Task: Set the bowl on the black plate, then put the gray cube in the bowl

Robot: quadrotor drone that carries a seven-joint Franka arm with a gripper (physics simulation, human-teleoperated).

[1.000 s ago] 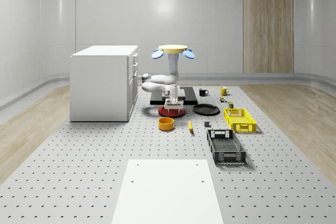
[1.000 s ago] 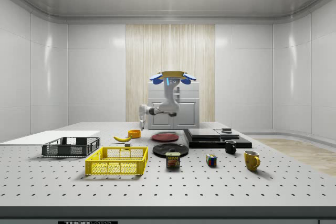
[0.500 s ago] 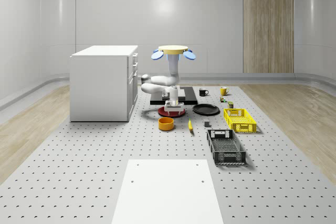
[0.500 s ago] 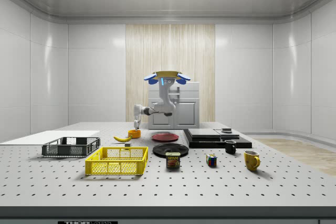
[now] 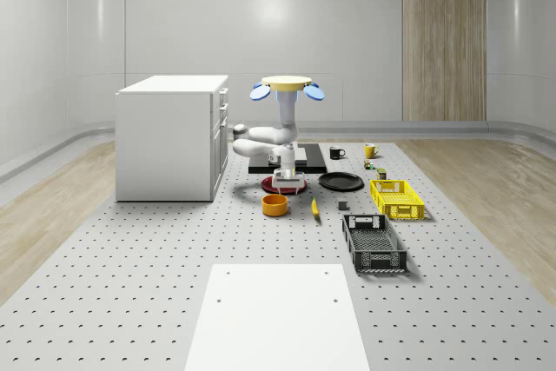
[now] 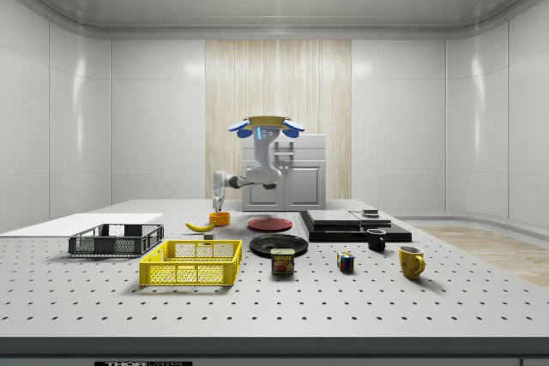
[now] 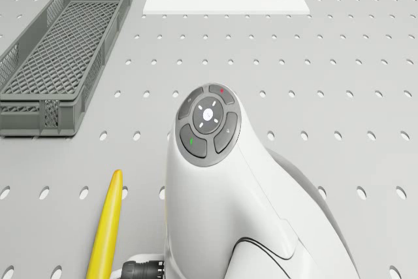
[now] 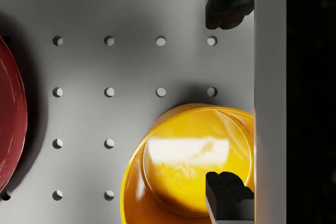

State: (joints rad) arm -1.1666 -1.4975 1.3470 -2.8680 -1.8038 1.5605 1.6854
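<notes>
Since the earlier frames, drone [image 6: 264, 126] and arm had shifted toward the side view's left, bringing the gripper [image 6: 218, 203] over the shallow glossy orange bowl [image 5: 275, 204]. That bowl sat on the perforated table [image 5: 130, 267], just near of the red plate [image 6: 269, 223]; the flat black plate [image 5: 340, 182] lay to its right. Fingers [image 8: 226, 6] stood spread apart, one above the bowl's hollow, likely lining up to pinch its rim. I could pick out the gray cube near the banana.

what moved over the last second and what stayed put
The drone drifted toward the side view's left, and the arm swung the gripper off the red plate to just above the orange bowl. The jaws stand open, with nothing taken hold of. The bowl, black plate and banana stayed put.
</notes>
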